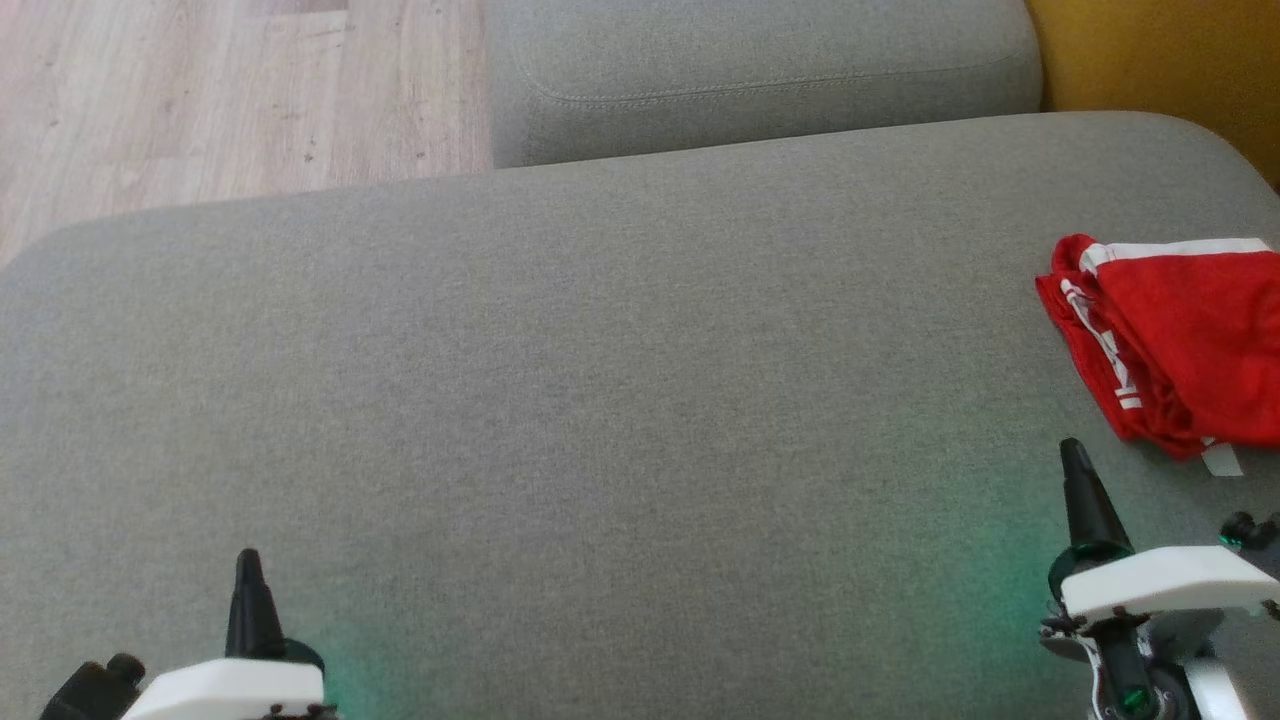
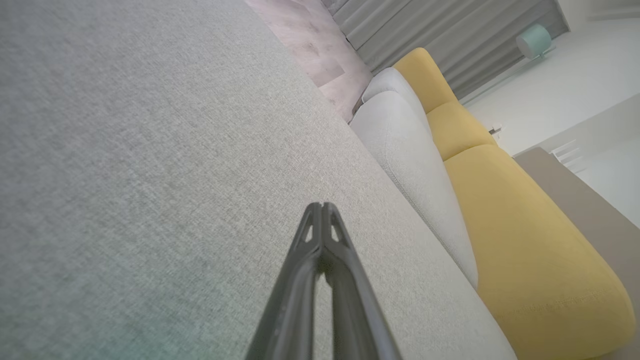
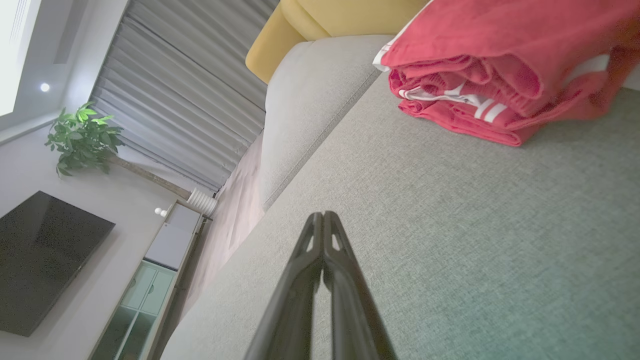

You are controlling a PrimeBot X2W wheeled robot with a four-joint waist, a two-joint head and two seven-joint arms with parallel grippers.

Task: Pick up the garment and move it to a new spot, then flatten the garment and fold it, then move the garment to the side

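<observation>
A red garment (image 1: 1180, 340) with white stripes lies folded in a bundle at the right edge of the grey sofa seat (image 1: 600, 380). In the right wrist view the garment (image 3: 500, 65) sits at the top right, its layered folds facing me. My right gripper (image 1: 1072, 455) is shut, fingertips together, just below and left of the garment and apart from it; it is also seen at the right gripper (image 3: 323, 216). My left gripper (image 1: 248, 558) hovers at the lower left over bare fabric, shut with nothing in it, shown as the left gripper (image 2: 321, 206).
A second grey cushion (image 1: 760, 70) lies beyond the seat, with yellow upholstery (image 1: 1160, 50) at the far right. Wooden floor (image 1: 220, 90) shows at the upper left. A television (image 3: 40, 260), a cabinet and a plant (image 3: 82, 140) stand across the room.
</observation>
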